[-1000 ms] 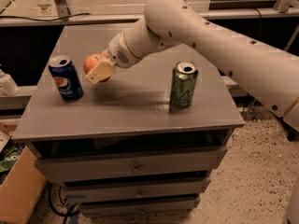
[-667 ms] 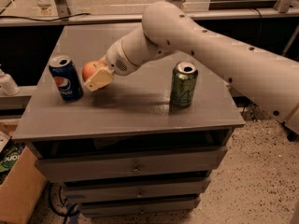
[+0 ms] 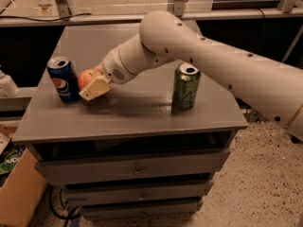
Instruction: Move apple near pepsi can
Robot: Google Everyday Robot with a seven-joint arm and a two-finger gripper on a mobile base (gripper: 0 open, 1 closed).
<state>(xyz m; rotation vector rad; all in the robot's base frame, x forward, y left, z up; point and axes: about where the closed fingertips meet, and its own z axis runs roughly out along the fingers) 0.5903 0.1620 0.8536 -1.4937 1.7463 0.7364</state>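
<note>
Gripper [image 3: 91, 85] is over the left part of the grey surface [image 3: 142, 115], jaws clamped on the apple [image 3: 85, 76]. Apple sits just beside the pepsi can [image 3: 63, 79], at its 3 o'clock. Green can [image 3: 185, 86] stands well apart, further toward 3 o'clock.

Gripper [image 3: 91, 85] on apple [image 3: 85, 75], perhaps against Pepsi [image 3: 63, 79]

Your arm [image 3: 213, 65] is smooth cream-white tubing with small dark holes; a perforated grille [image 3: 115, 74] sits just behind the tan-fingered gripper [image 3: 92, 85], which is low over the table's [image 3: 142, 115] left.
</note>
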